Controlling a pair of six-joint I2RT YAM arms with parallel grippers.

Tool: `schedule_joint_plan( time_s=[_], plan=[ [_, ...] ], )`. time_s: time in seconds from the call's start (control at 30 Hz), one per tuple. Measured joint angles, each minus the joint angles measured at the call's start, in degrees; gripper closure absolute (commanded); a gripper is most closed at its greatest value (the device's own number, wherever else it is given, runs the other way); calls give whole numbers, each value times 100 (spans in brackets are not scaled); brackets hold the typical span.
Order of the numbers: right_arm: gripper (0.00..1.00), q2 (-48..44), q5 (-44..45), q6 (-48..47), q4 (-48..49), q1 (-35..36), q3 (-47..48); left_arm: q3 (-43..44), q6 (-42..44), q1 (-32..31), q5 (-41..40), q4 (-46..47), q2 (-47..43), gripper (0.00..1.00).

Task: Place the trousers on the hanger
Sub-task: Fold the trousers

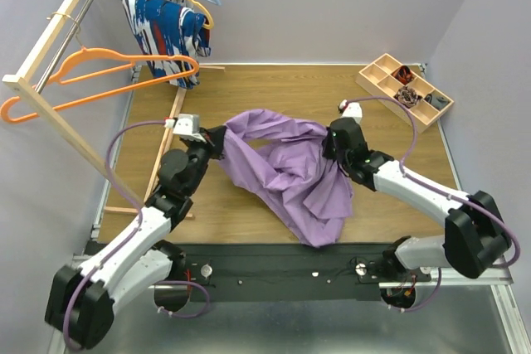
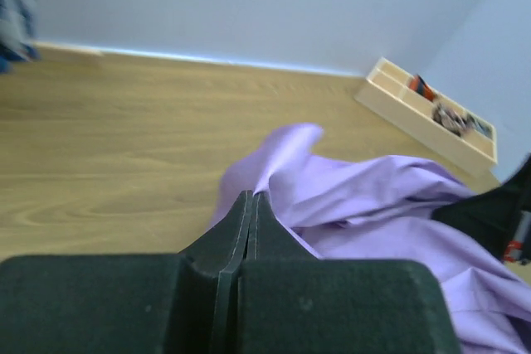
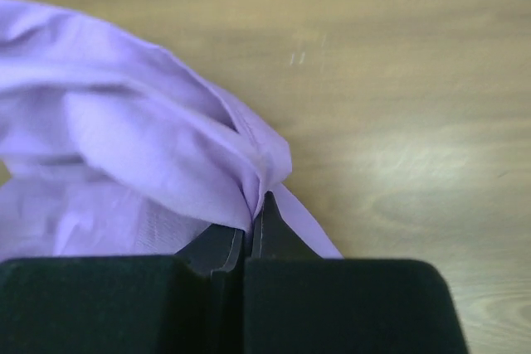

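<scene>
Shut tight and nearest the lens: left tool (image 2: pixel 251 198), black fingers pressed together on a thin fold of the trousers (image 2: pixel 373 205), with lilac cloth spilling out just past the tips. Likewise closed, the right tool (image 3: pixel 255 205), clamped on a gathered pinch of the same fabric, a loose flap trailing beside it.

From above, slung between the two tools over the middle of the table (image 1: pixel 249 89), bunched and creased, with a long tail drooping toward the near edge. Cannot tell how much of that tail rests on the wood. Well apart from the hanger (image 1: pixel 124 56), which hangs at the near end of the wooden rack (image 1: pixel 50 47) on the far left, close to a patterned garment (image 1: pixel 162 31).

Looks light, thin and wholly limp. No stiffness to keep a shape, so likely to sag and bunch wherever unsupported. Probably smooth enough to slip off a thin plastic bar if draped unevenly. Not fragile.

Cannot tell where waistband or hems lie in this tangle. Best taken by two well-separated pinches along one edge and drawn apart to spread the cloth flat. Then easier to feed over the bottom bar with about equal lengths on each side. Worth minding the dangling tail, apt to drag on the table or catch on the rack.
</scene>
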Motion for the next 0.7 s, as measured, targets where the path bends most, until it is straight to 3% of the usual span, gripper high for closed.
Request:
schedule_joint_plan(
  time_s=[0.2, 0.53, 0.63, 0.67, 0.7],
  plan=[
    [96, -345, 905, -352, -245, -9, 584, 317, 411, 83, -885, -929, -1019, 100],
    [78, -905, 1657, -686, -638, -22, 809, 391, 658, 103, -1639, -1416, -1014, 100],
    [50, -839, 1685, -723, -656, -61, 887, 448, 699, 181, -1657, -1366, -793, 100],
    [37, -758, 1692, -739, -656, -90, 922, 474, 728, 223, -1652, -1346, -640, 100],
    [13, -632, 1707, -765, -658, -140, 966, 485, 754, 249, -1652, -1329, -525, 100]
  ],
)
